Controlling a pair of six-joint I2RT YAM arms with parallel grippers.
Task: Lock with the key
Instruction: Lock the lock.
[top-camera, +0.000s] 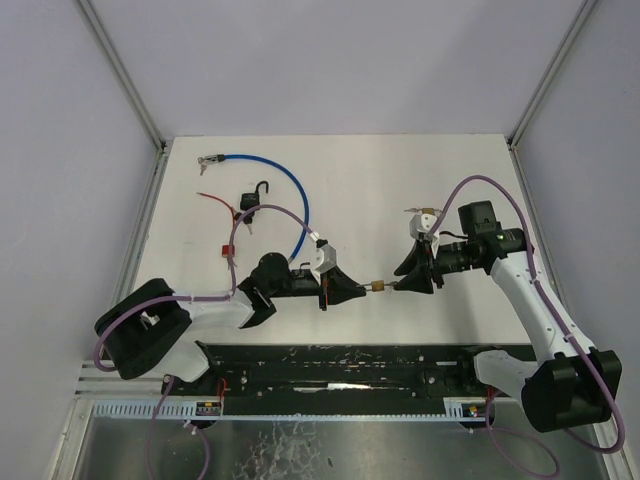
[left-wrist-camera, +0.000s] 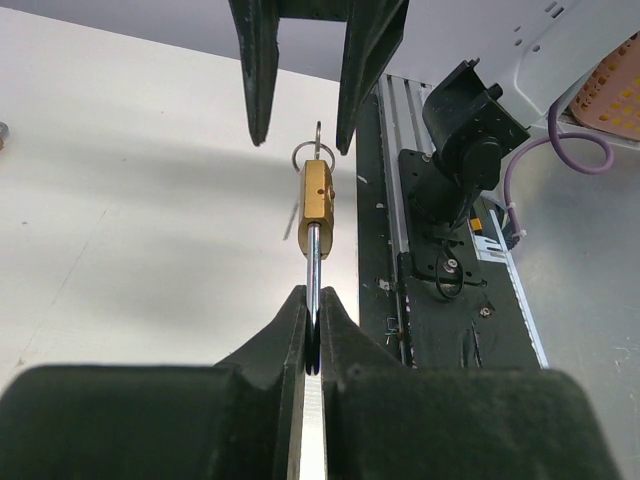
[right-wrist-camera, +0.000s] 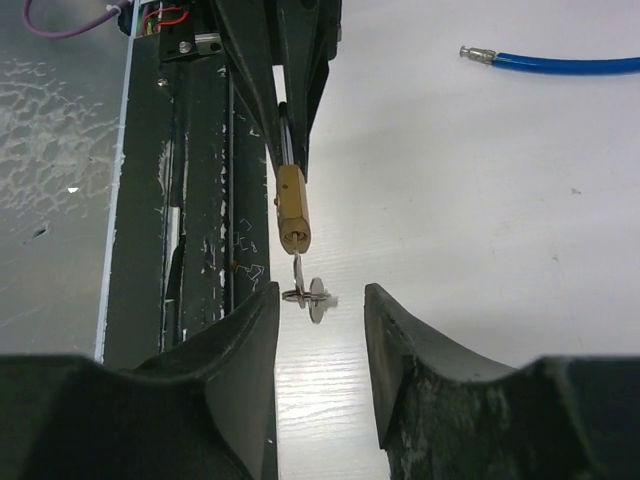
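A small brass padlock (top-camera: 377, 286) hangs in the air between the two arms. My left gripper (left-wrist-camera: 314, 300) is shut on its steel shackle (left-wrist-camera: 313, 265), with the brass body (left-wrist-camera: 316, 195) pointing away from it. A key (right-wrist-camera: 300, 270) sits in the lock's keyhole, with a key ring (right-wrist-camera: 311, 295) and a second key dangling from it. My right gripper (right-wrist-camera: 320, 300) is open, its fingers standing either side of the key and ring without clamping them. The ring hangs close to the left fingertip (right-wrist-camera: 262, 300). In the top view the right gripper (top-camera: 400, 285) faces the left gripper (top-camera: 352, 290).
A blue cable lock (top-camera: 270, 175), a black padlock (top-camera: 250, 205) and a red wire with a tag (top-camera: 222, 215) lie at the back left. A second brass padlock with a key lies behind the right gripper. A black rail (top-camera: 340, 365) runs along the near edge.
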